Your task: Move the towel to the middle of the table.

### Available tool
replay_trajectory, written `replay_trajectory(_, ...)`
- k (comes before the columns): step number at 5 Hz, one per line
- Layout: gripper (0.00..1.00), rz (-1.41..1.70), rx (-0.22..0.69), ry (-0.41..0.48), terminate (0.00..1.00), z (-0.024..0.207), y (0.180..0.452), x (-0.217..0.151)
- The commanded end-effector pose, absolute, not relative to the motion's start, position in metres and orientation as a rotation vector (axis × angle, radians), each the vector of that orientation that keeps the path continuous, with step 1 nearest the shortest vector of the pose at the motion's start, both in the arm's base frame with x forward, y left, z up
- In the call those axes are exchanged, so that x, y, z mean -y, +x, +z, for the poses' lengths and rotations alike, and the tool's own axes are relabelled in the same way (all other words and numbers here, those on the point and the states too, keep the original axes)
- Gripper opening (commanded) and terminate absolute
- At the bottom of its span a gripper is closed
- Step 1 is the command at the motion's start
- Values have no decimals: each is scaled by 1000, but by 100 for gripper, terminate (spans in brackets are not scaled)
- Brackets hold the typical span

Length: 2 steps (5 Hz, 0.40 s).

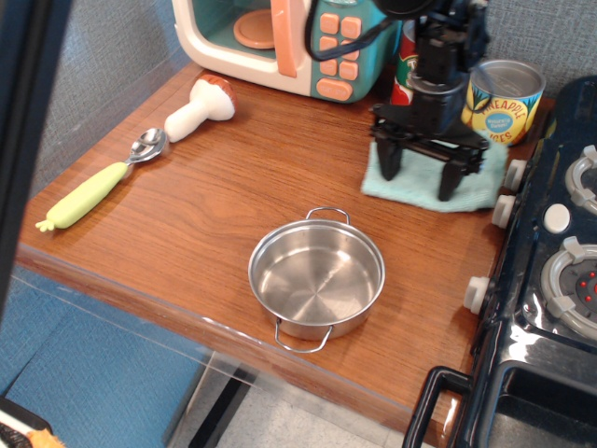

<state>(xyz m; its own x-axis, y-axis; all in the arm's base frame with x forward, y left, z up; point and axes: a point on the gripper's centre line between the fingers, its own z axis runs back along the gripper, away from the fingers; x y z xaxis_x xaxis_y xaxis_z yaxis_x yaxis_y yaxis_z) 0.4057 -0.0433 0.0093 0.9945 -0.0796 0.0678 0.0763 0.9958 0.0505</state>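
beside stove (560,280), pincer (419,179) spread wide over towel (424,183); pan (316,277) toward table (233,187) middle.

One raised front camera looks obliquely down over the table (233,187).

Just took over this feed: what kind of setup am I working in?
Most likely a toy kitchen mock-up: a toy microwave at the back, a black toy stove on the right, and a steel pan on the wood-grain table.
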Motion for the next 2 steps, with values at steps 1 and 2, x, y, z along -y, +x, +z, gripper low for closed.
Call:
replay_trajectory(1, 100, -117, 40, 97, 0, 23, 386, -29)
replay_trajectory(2, 100, -199, 27, 170, 0, 28, 379, -55)
